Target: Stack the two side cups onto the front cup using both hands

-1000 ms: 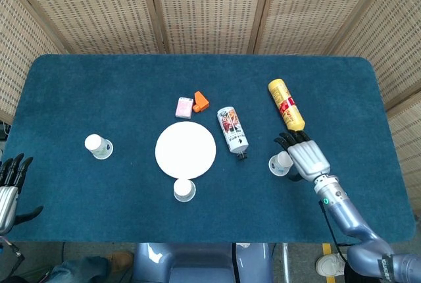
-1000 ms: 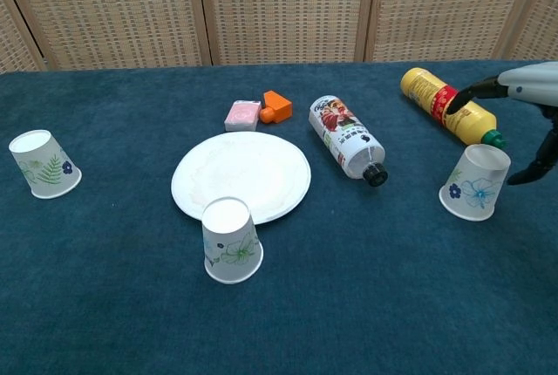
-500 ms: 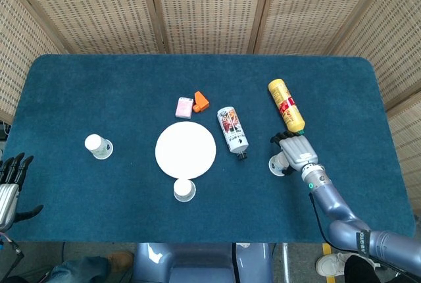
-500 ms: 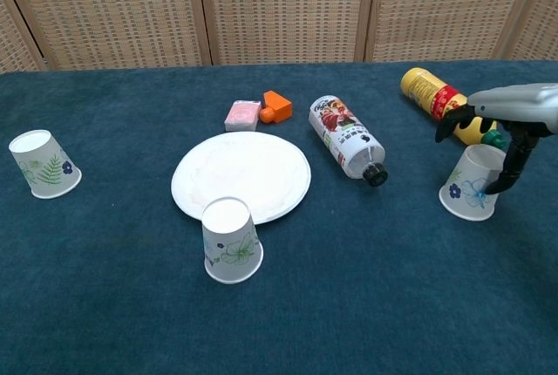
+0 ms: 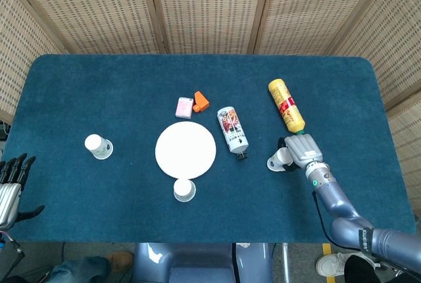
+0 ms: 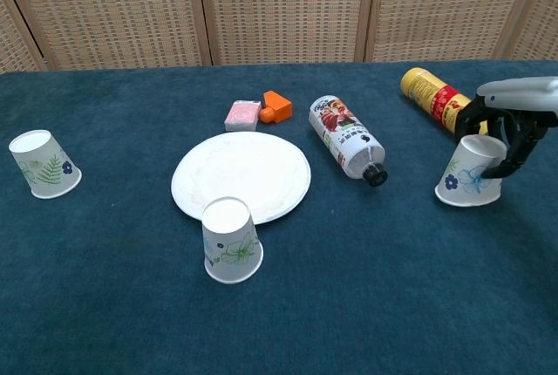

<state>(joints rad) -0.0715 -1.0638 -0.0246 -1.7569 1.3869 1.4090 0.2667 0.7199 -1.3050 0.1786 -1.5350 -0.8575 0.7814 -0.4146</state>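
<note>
Three upturned paper cups stand on the blue table. The front cup (image 5: 185, 190) (image 6: 231, 240) sits just before the white plate (image 5: 185, 150) (image 6: 241, 174). The left cup (image 5: 99, 146) (image 6: 44, 164) stands alone at the left. My right hand (image 5: 301, 149) (image 6: 510, 122) grips the right cup (image 5: 276, 160) (image 6: 468, 183) from the right, fingers wrapped round its upturned base; the cup tilts to the right. My left hand (image 5: 10, 187) hangs at the table's front left edge, fingers spread, holding nothing. The chest view does not show it.
A white bottle (image 5: 233, 129) (image 6: 347, 139) lies between the plate and the right cup. A yellow bottle (image 5: 285, 104) (image 6: 440, 100) lies just behind my right hand. A pink block (image 5: 185, 107) and an orange block (image 5: 200, 101) sit behind the plate.
My right hand came down beside the right cup and closed its fingers on it. The cup now tilts and has shifted slightly left. The left hand barely moved.
</note>
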